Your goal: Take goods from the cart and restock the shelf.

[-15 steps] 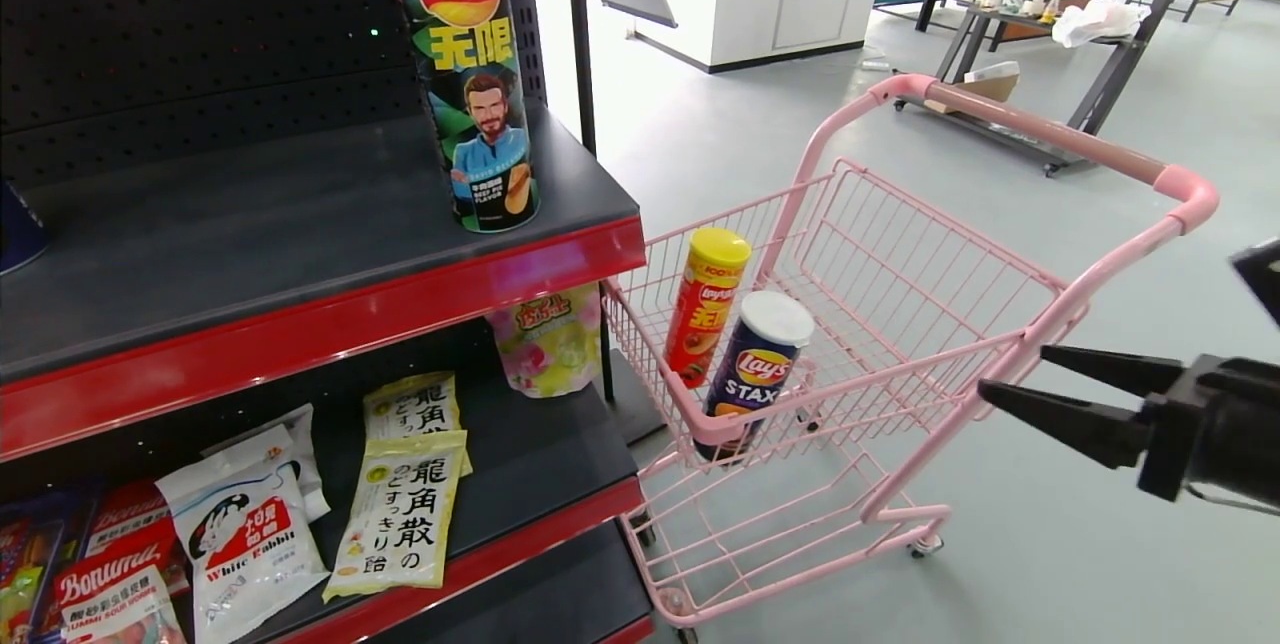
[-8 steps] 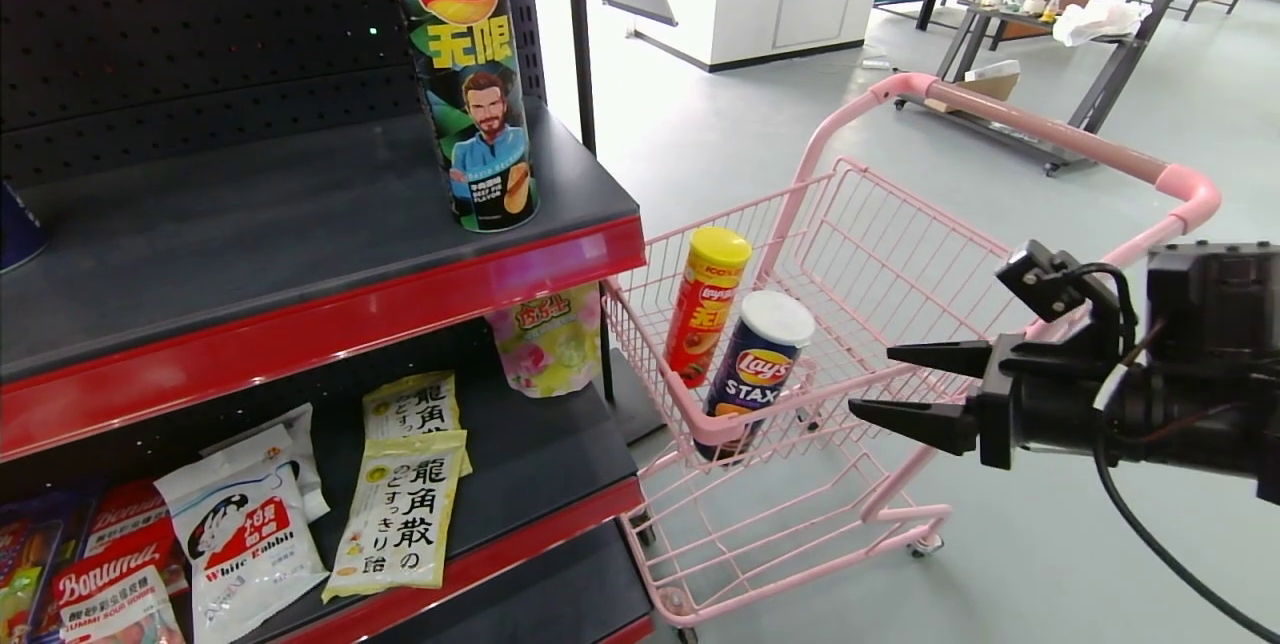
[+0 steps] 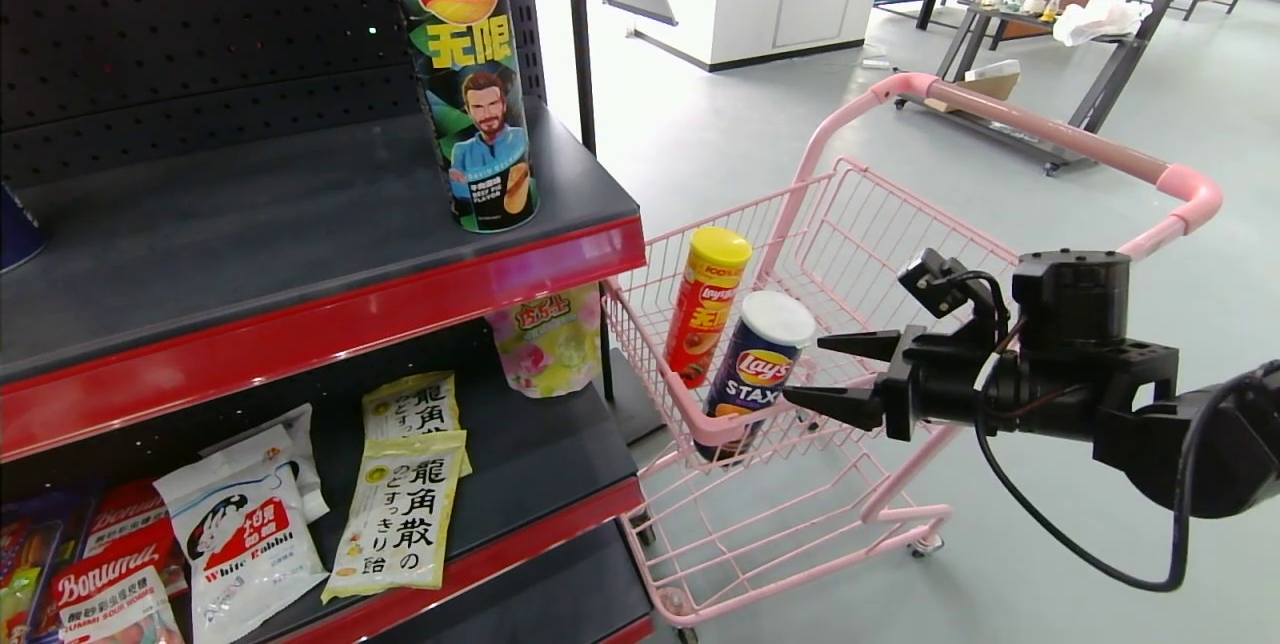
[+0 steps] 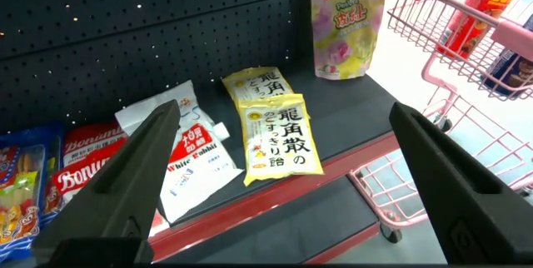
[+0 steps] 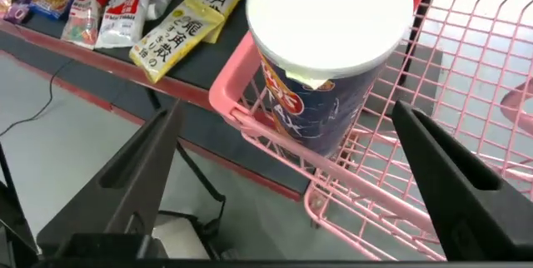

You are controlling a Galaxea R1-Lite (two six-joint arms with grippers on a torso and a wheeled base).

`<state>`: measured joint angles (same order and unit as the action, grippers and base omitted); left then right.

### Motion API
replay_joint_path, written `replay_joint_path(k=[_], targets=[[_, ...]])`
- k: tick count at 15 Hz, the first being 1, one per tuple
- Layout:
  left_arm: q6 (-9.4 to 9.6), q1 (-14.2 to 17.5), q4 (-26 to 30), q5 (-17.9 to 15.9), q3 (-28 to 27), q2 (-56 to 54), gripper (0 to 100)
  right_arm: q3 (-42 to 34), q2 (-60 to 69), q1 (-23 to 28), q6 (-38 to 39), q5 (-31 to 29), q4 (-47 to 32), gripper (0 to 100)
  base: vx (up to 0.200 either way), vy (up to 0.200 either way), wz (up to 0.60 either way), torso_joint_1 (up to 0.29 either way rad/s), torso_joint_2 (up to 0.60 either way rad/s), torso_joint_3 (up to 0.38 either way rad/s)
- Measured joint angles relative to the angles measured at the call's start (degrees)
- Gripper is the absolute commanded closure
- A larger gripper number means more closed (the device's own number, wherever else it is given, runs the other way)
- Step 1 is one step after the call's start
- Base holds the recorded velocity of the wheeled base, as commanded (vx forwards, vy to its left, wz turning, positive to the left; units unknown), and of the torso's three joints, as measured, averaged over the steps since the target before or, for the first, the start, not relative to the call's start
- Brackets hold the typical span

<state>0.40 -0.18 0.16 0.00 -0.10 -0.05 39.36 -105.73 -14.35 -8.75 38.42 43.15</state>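
Wire of cart (image 3: pixel 1050 132) partly hides blue can (image 3: pixel 752 374).

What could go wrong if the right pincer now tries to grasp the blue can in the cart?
The open right pincer sits close to the cart's rim, so a finger might snag the wires. The blue can leans in the corner beside the red can; a glancing touch could tip either one.
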Motion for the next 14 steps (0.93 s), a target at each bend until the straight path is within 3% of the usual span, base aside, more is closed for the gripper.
replay_joint_path(k=[14], targets=[[0.04,0.05,0.02,0.00,0.00,0.00,0,12.35,-13.86,-3.18,0.50,1.95,1.79,0,0.000,0.000,0.00,0.000,0.00,0.000]])
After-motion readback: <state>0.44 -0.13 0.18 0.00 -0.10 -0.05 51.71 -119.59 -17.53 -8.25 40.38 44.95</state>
